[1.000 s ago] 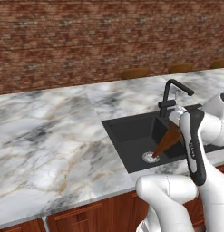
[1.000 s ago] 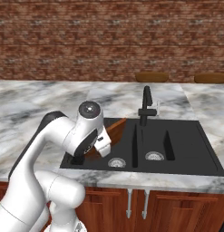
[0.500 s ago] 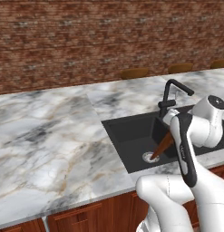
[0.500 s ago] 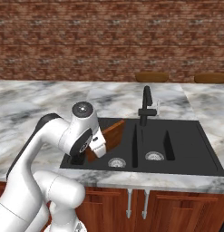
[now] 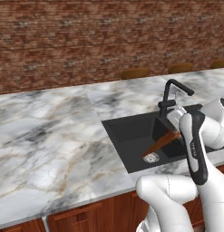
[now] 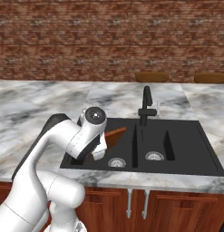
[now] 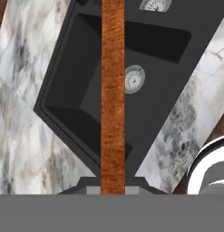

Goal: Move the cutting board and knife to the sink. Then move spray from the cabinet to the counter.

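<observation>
A: While my arm hung over the sink (image 5: pixel 131 136), where was the cutting board (image 5: pixel 161 142)?

B: In my gripper (image 7: pixel 113 188). Jaws were clamped on its near end, so the hand view showed it edge-on as a narrow reddish-brown strip running up the frame, right over the basin.

A: Touching the bottom?

B: Couldn't tell. In the left base view the board slanted down from my hand, low end just beside the round steel drain (image 5: pixel 151 157). Contact wasn't clear.

A: Which basin?

B: The left one of two. In the right base view the board (image 6: pixel 114 134) poked out to the right from behind my wrist, tilted, inside the left basin, left of the divider. The black faucet (image 6: pixel 147 102) stood at the far rim, right of the board.

A: Counter?

B: Marble counter (image 5: pixel 50 136) wrapped around the sink, a big stretch to the left, brick wall (image 6: pixel 109 41) behind it. Wooden cabinet fronts (image 6: pixel 177 208) with slim silver handles sat below the near edge.

A: Gripper state again?

B: Closed tight on the board, nothing else held.
</observation>
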Available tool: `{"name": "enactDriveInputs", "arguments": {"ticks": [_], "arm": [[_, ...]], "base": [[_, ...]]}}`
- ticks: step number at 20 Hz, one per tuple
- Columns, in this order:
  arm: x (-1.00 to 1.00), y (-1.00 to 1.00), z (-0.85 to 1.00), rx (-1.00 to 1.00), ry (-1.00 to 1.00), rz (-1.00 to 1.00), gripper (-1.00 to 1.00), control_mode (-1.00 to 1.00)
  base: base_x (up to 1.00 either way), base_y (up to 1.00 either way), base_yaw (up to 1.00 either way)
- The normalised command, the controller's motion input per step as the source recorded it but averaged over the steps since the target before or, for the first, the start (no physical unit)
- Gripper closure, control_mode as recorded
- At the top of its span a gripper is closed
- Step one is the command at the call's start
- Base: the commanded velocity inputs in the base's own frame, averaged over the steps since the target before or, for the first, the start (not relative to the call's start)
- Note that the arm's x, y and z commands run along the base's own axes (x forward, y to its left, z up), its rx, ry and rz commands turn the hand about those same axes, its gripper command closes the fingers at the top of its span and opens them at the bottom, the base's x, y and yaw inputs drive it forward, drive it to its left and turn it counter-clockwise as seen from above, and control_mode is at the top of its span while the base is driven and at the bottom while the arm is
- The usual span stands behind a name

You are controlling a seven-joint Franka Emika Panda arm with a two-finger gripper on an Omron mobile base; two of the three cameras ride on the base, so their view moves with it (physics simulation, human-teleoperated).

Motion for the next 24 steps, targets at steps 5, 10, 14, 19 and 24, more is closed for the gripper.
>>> {"name": "enactDriveInputs", "arguments": {"ticks": [5,10,14,19,24], "arm": [[0.22,0.23,0.00,0.04,0.00,-0.08,1.00,-1.00],[0.30,0.20,-0.01,-0.02,0.00,-0.08,1.00,-1.00],[0.29,0.10,-0.09,-0.02,0.00,-0.04,1.00,-1.00],[0.22,0.00,-0.18,0.00,0.00,-0.02,1.00,-1.00],[0.20,0.02,-0.25,0.00,0.00,-0.02,1.00,-1.00]], "base": [[0.00,0.00,0.00],[0.00,0.00,0.00],[0.00,0.00,0.00],[0.00,0.00,0.00],[0.00,0.00,0.00]]}}
